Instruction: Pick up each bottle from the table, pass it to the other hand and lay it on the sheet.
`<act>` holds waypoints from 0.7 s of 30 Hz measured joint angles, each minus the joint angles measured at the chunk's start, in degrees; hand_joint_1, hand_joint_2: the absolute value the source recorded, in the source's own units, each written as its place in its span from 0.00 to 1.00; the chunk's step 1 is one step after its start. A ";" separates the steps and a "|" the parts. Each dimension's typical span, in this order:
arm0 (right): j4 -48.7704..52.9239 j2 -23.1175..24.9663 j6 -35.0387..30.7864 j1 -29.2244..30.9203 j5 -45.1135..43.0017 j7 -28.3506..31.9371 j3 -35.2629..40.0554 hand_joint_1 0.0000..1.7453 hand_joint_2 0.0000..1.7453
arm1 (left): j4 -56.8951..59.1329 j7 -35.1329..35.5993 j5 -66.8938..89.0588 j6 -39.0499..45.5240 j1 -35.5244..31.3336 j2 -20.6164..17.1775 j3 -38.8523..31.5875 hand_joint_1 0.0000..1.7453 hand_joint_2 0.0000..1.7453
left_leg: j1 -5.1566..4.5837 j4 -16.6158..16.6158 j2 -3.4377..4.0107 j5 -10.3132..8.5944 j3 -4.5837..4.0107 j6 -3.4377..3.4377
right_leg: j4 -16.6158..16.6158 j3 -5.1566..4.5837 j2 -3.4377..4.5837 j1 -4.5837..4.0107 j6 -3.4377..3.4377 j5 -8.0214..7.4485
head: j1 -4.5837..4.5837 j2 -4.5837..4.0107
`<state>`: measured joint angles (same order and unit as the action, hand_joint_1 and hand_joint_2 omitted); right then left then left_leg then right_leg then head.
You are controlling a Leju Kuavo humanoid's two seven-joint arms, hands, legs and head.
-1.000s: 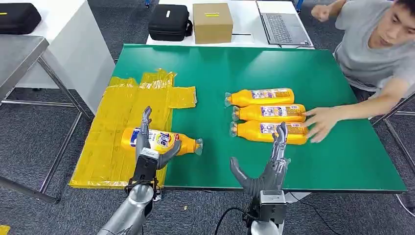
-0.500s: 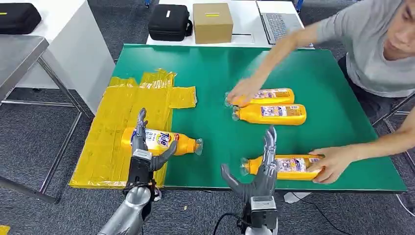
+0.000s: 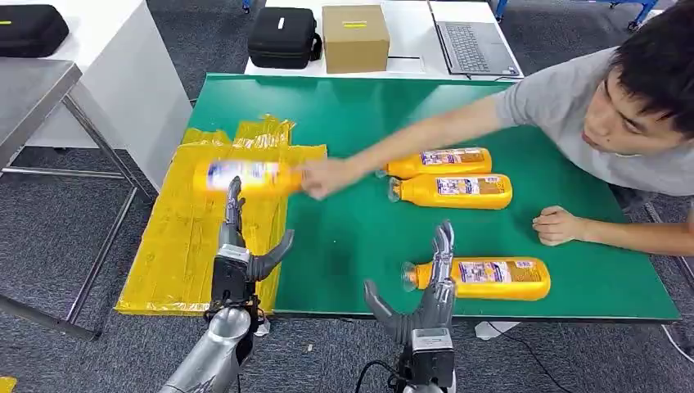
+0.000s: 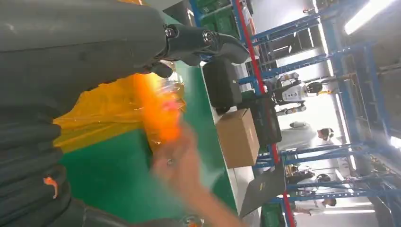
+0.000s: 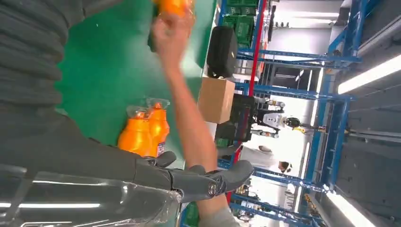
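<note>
Four orange bottles lie in the head view. A person's hand [image 3: 323, 177] holds one bottle [image 3: 241, 176] over the far part of the yellow sheet [image 3: 184, 246]. Another bottle [image 3: 484, 277] lies near the table's front edge, just right of my right hand [image 3: 421, 296], which is open and raised with its fingers apart. Two more bottles [image 3: 442, 161] [image 3: 454, 190] lie side by side farther back. My left hand [image 3: 237, 255] stands open over the sheet's near part, holding nothing. The left wrist view shows the held bottle [image 4: 161, 111] blurred beyond my fingers [image 4: 203, 41].
The person leans over the green table [image 3: 352, 115] from the right, with the other hand [image 3: 561, 225] resting on it. Behind the table stand a cardboard box [image 3: 354, 37], a black bag [image 3: 282, 37] and a laptop [image 3: 475, 45]. A grey side table [image 3: 33, 90] is at the left.
The person's hand has taken the bottle from beside my left hand and moved it to the sheet's far part. Their other hand let go of the front bottle. My right hand dropped back slightly.
</note>
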<state>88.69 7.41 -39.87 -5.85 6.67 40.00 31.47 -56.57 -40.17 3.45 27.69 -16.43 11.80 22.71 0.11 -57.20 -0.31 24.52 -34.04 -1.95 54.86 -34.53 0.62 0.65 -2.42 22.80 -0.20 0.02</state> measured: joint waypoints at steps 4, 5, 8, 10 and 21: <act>-0.85 -0.18 0.00 1.36 -0.81 0.00 1.03 0.00 1.00 | -0.50 0.00 -0.50 0.04 0.17 -0.33 -0.02 0.00 1.00 | 0.00 0.00 0.00 0.00 0.00 0.00 | 0.00 0.00 0.00 0.00 0.00 0.00 | 0.00 0.00; -1.03 -0.18 0.00 1.65 -0.55 0.00 1.24 0.00 1.00 | -0.85 0.00 -0.59 0.07 0.28 -0.48 -0.02 0.00 1.00 | 0.00 0.00 0.00 -0.01 0.00 0.00 | 0.00 0.00 -0.01 0.00 0.00 0.00 | 0.02 0.00; -1.57 -0.09 0.00 2.08 1.82 0.02 1.40 0.00 1.00 | -2.39 0.02 -0.77 0.15 1.31 -1.01 -0.09 0.00 1.00 | 0.01 0.00 0.00 -0.01 0.00 0.00 | 0.01 0.00 0.00 0.00 0.00 0.00 | 0.02 0.00; -1.99 0.02 0.00 2.16 2.25 0.02 1.31 0.00 1.00 | -3.28 0.09 -1.01 0.63 2.13 -1.44 -0.22 0.00 1.00 | 0.01 0.00 0.00 0.00 0.00 0.00 | 0.01 0.00 0.00 0.00 0.00 0.00 | 0.02 0.00; -2.75 2.12 -0.04 0.72 8.99 0.02 -3.11 0.00 1.00 | -6.82 0.09 -1.20 0.90 5.44 -3.28 -1.44 0.00 1.00 | 0.00 0.00 0.00 0.00 -0.01 0.00 | 0.00 -0.01 0.00 0.00 0.01 0.01 | 0.02 -0.02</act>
<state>85.94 9.53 -39.91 -5.14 15.65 40.02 28.37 -63.39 -40.09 2.25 28.59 -11.00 8.52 21.27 0.11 -57.20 -0.31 24.52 -34.05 -1.95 54.87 -34.54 0.61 0.65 -2.41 22.81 -0.17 0.00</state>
